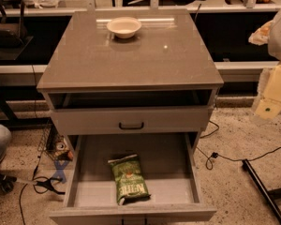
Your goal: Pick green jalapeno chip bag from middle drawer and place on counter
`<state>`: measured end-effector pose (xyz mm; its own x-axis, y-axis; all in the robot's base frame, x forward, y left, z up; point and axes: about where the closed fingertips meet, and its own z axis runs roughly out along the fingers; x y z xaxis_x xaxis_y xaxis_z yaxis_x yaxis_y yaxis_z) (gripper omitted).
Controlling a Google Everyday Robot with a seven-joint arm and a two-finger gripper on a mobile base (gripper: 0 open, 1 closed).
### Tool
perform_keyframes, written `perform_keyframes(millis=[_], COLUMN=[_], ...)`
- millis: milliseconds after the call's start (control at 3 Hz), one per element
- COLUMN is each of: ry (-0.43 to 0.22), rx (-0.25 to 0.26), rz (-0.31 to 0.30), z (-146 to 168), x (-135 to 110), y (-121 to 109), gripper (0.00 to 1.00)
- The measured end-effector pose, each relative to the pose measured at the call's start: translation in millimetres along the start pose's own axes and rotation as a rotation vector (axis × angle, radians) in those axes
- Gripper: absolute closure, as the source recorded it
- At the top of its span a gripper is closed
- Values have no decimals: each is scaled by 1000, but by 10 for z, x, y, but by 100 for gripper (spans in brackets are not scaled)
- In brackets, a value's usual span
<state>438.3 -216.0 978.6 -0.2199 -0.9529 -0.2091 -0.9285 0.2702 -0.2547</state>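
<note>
The green jalapeno chip bag (129, 179) lies flat on the grey floor of the middle drawer (173, 172), which is pulled out wide at the bottom of the view. The bag sits left of the drawer's centre, near its front. The counter (131, 60) is the glossy grey-brown top of the cabinet above it. My gripper (269, 107) hangs at the far right edge of the view, beside the cabinet well above counter height, well away from the bag and holding nothing that I can see.
A white bowl (124, 27) stands at the back of the counter. A shut drawer front with a black handle (131, 125) sits above the open drawer. Cables (215, 156) and a black stand leg (262, 186) lie on the floor to the right.
</note>
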Motion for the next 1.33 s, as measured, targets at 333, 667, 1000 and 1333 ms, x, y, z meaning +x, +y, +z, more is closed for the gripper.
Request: perform_keyframes(millis=[333,667,1000,1333], ry=[0,-5,-3,-12], rx=[0,-9,-142,-252], rz=[0,14,110,205], z=[0,14,684,1378], x=[0,-11,-90,-156], y=[0,2,296,580], gripper=[0,0,0,0])
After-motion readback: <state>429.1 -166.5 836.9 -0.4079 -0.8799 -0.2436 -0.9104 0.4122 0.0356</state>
